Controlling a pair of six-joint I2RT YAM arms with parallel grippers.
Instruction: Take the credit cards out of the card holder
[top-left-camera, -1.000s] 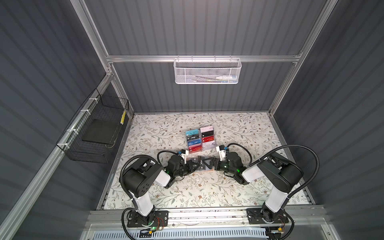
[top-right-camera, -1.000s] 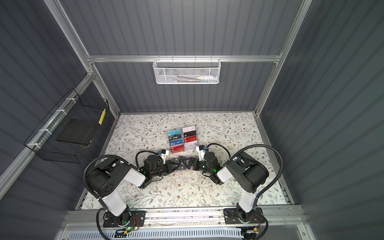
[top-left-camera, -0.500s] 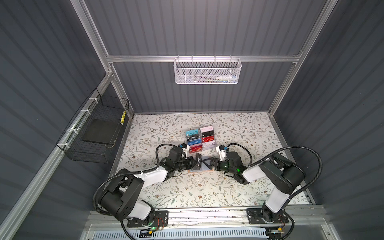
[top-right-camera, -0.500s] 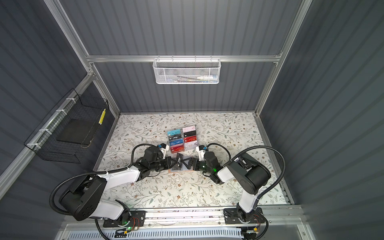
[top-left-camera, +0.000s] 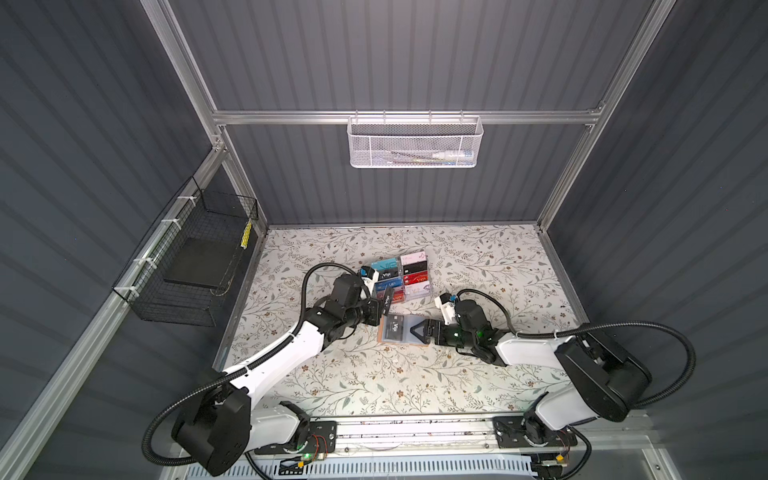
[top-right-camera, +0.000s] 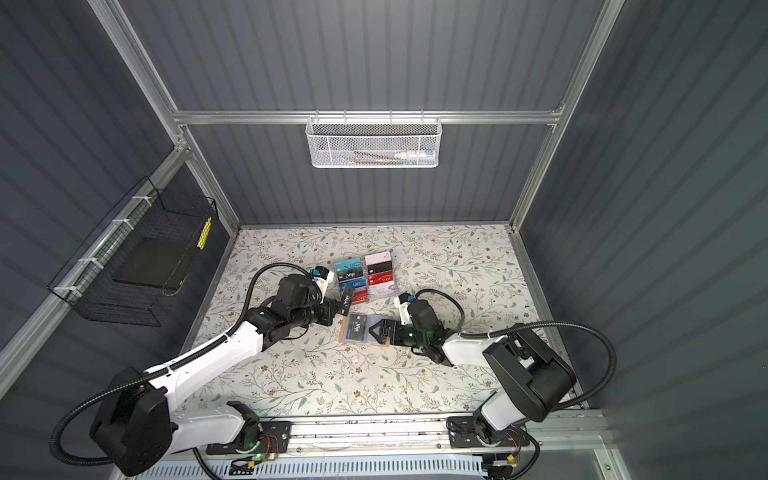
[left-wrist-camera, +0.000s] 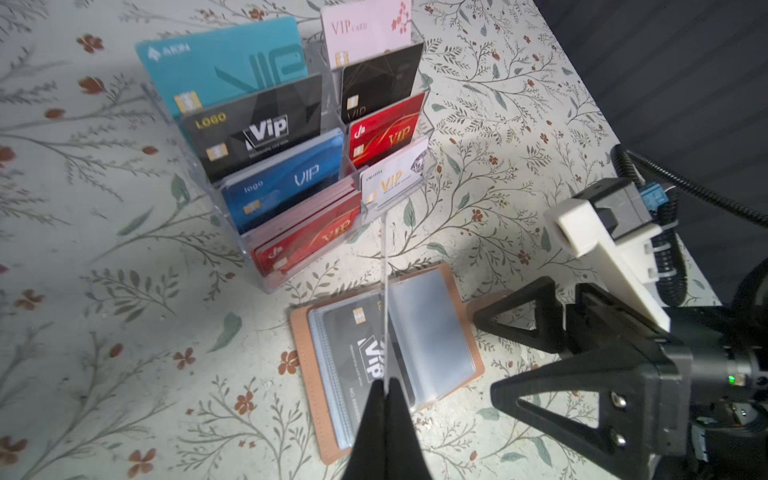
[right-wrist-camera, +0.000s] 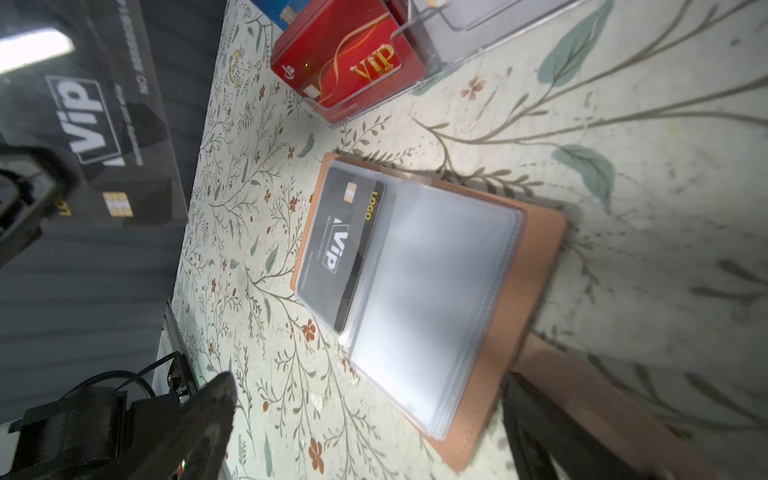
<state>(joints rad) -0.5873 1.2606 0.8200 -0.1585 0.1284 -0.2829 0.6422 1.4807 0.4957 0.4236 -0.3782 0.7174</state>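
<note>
Now our left end effector (left-wrist-camera: 387, 388), clamped on a black card (right-wrist-camera: 116, 166), sits farther from the card holder (right-wrist-camera: 540, 266)'s remaining card (right-wrist-camera: 345, 249) than our open-jawed right end effector (left-wrist-camera: 486, 355).

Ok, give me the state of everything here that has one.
Card holder: lying open, flat on the table.
Pocketed card: black, sitting in a holder pocket.
Left gripper: shut on a black card, lifted off the table.
Right gripper: open, tips at the card holder's edge.
Rack: upright, cards in every slot seen.
</note>
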